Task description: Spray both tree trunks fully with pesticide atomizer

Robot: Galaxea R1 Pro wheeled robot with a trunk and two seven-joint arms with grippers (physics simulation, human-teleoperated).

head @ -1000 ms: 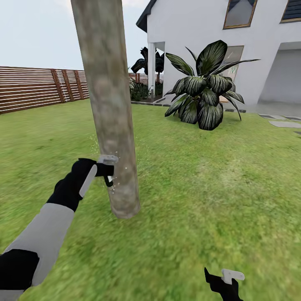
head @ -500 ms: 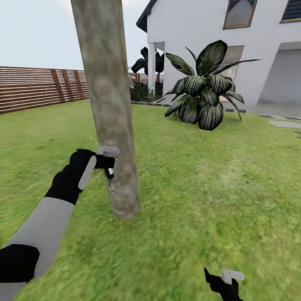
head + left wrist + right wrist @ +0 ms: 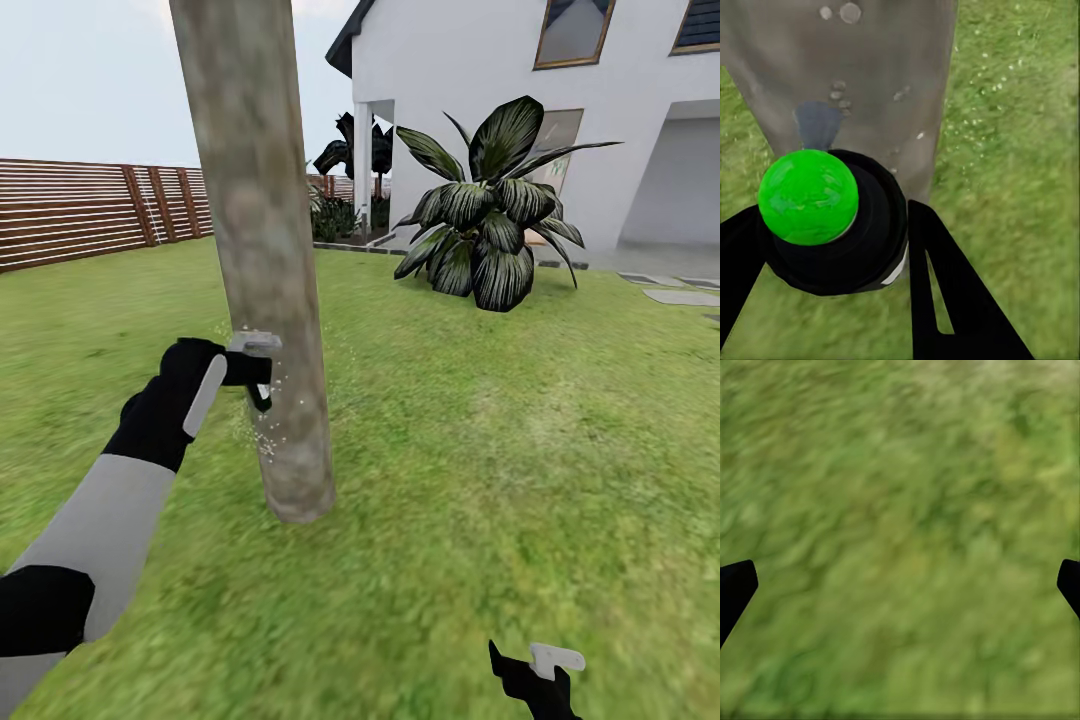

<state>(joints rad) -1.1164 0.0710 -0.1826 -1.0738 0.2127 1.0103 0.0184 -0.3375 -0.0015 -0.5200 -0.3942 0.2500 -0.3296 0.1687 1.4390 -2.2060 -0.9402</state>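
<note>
One tree trunk [image 3: 262, 250] stands left of centre. The left gripper [image 3: 258, 372] clamps one pesticide atomizer [image 3: 840, 225] beside it; white pesticide [image 3: 268, 440] specks show. The right gripper [image 3: 540, 668], lower right, is spread and holds nothing.

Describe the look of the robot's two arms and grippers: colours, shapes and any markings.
The left arm has a pale grey forearm between black sections at elbow and wrist. The left gripper is black with a light grey panel along its side and whitish tips. The right gripper is also black with a white-tipped part. In the wrist views the jaws show as flat black wedges. No cables or markings are visible.
</note>
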